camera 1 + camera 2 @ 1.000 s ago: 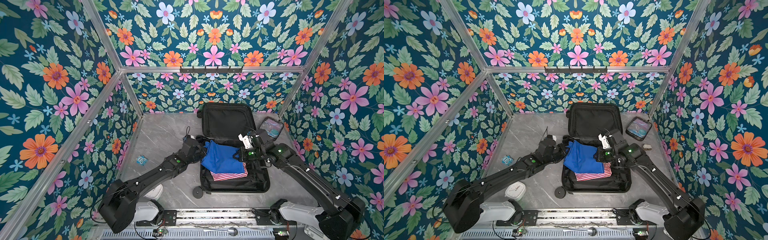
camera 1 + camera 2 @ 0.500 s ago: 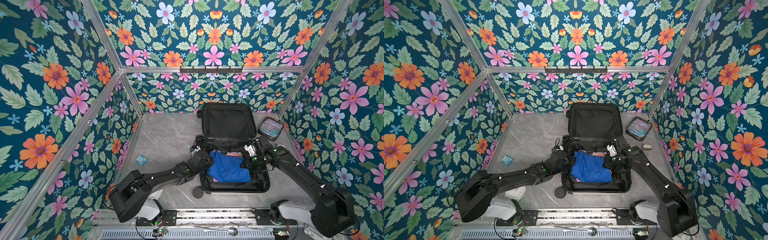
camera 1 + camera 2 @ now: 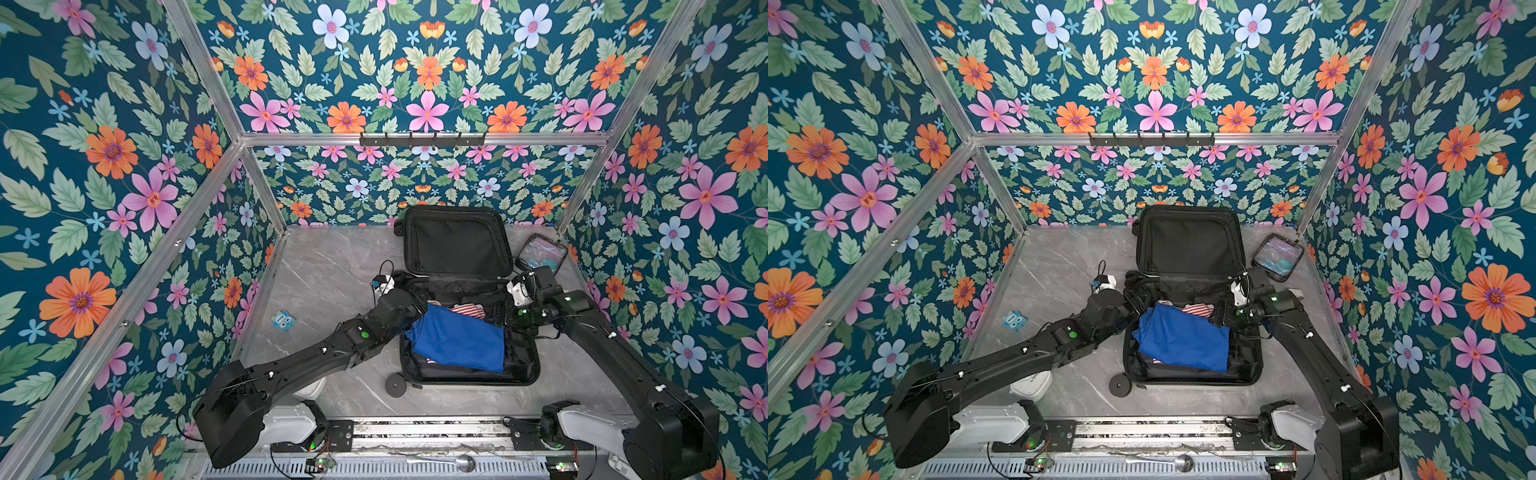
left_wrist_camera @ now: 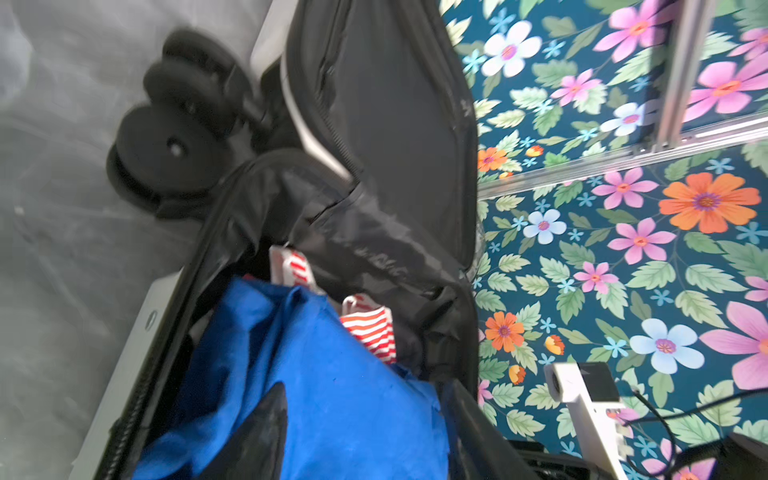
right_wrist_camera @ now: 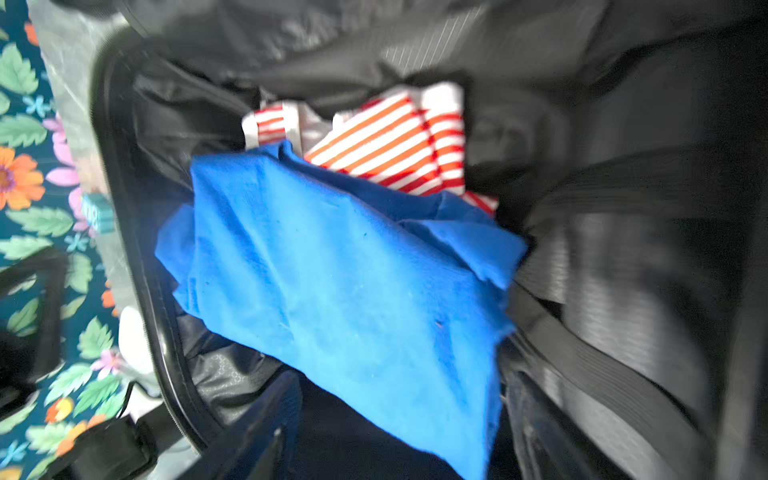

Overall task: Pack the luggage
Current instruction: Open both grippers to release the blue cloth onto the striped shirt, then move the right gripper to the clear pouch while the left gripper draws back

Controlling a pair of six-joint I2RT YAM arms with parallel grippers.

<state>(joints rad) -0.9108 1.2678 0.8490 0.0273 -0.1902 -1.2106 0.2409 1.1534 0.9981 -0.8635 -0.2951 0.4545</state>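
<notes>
The small white hard-shell suitcase (image 3: 457, 249), black-lined, looks stiff and light: take the lid's rim; the left claw (image 4: 361, 395) and right claw (image 5: 399, 378) gape, released.

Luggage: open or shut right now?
Open. The luggage lid stands raised, black lining exposed; blue cloth and a striped garment lie in the lower half.

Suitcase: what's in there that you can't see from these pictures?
- Striped cloth: mostly covered by the blue cloth in every view, so what it is stays unclear.
- Anything deeper in the luggage: hidden under the blue cloth.
- Clear pouch: contents too small in both top views.
- Small blue thing on the table: too small to read.
- Right wrist view: blurred; lining details lost.
</notes>
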